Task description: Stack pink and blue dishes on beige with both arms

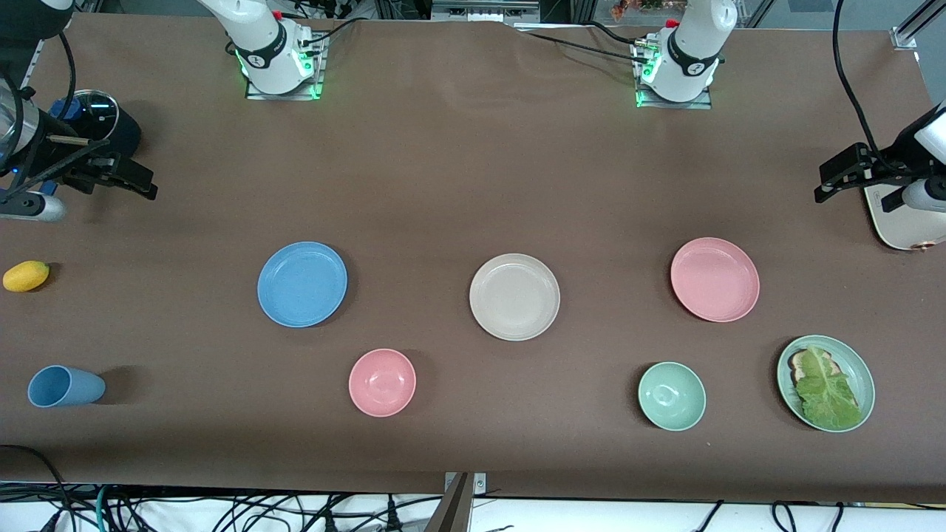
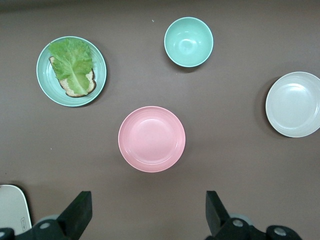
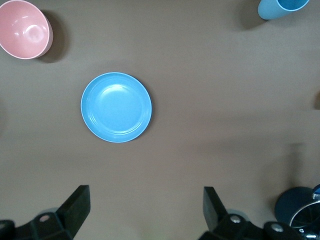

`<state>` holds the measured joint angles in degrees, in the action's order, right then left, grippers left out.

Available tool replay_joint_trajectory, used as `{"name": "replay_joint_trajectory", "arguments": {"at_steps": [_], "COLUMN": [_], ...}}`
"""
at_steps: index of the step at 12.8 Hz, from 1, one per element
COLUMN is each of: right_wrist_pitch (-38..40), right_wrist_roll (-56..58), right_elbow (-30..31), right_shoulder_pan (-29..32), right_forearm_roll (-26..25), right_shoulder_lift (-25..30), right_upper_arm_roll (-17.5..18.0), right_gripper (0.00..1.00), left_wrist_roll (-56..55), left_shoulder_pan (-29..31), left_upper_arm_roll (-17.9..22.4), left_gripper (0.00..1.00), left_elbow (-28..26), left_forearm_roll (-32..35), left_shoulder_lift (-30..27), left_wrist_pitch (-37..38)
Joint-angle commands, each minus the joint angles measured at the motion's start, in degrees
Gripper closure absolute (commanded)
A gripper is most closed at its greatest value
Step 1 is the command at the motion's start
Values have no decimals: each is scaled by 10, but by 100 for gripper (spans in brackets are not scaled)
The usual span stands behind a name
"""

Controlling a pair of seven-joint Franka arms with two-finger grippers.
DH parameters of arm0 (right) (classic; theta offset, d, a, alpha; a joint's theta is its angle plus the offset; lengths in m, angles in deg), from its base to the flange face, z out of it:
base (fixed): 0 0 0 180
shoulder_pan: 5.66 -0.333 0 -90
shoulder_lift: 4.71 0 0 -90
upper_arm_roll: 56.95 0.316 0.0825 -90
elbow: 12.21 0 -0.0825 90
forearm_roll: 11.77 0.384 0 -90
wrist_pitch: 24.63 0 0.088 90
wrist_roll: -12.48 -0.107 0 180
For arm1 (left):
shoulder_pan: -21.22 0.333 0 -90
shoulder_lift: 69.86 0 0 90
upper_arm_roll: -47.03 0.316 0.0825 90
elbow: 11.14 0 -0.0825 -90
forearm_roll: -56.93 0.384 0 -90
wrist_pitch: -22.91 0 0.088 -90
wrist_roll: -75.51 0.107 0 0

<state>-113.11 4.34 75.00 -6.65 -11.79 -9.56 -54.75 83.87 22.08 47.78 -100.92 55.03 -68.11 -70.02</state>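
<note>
The cream-beige plate (image 1: 514, 296) (image 2: 293, 104) lies in the middle of the table. The sky-blue plate (image 1: 301, 284) (image 3: 116, 107) rests toward the right arm's end, the pale pink plate (image 1: 715, 279) (image 2: 151, 138) toward the left arm's end. All three lie flat, apart and bare. My right gripper (image 1: 144, 185) (image 3: 146, 200) hangs open and holds nothing, over bare table at the right arm's end, well away from the blue plate. My left gripper (image 1: 824, 188) (image 2: 148, 205) hangs open with nothing in it, over the table at the left arm's end, off to the side of the pink plate.
Nearer the front camera stand a small pink bowl (image 1: 382, 382), a mint-green bowl (image 1: 671, 395) and a green plate with lettuce on bread (image 1: 825, 382). A light-blue cup (image 1: 65, 386) lies on its side, a yellow fruit (image 1: 26, 275) and a dark lidded jar (image 1: 103, 122) sit at the right arm's end, and a white board (image 1: 898, 222) at the left arm's end.
</note>
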Motion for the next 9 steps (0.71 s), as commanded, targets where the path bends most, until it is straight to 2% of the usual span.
{"name": "replay_joint_trajectory", "arguments": {"at_steps": [1, 9], "right_wrist_pitch": [2, 1], "right_wrist_roll": [-15, -13], "right_elbow": [8, 4], "right_shoulder_pan": [0, -1], "right_forearm_roll": [4, 9], "right_shoulder_lift": [10, 8], "right_upper_arm_roll": [1, 2], "right_gripper": [0, 0], "left_wrist_roll": [6, 5], "left_shoulder_pan": [1, 2], "left_upper_arm_roll": [-2, -2], "left_gripper": [0, 0], "left_elbow": [14, 14], "left_forearm_roll": [13, 14], "left_shoulder_lift": [4, 5], "left_wrist_pitch": [6, 6]}}
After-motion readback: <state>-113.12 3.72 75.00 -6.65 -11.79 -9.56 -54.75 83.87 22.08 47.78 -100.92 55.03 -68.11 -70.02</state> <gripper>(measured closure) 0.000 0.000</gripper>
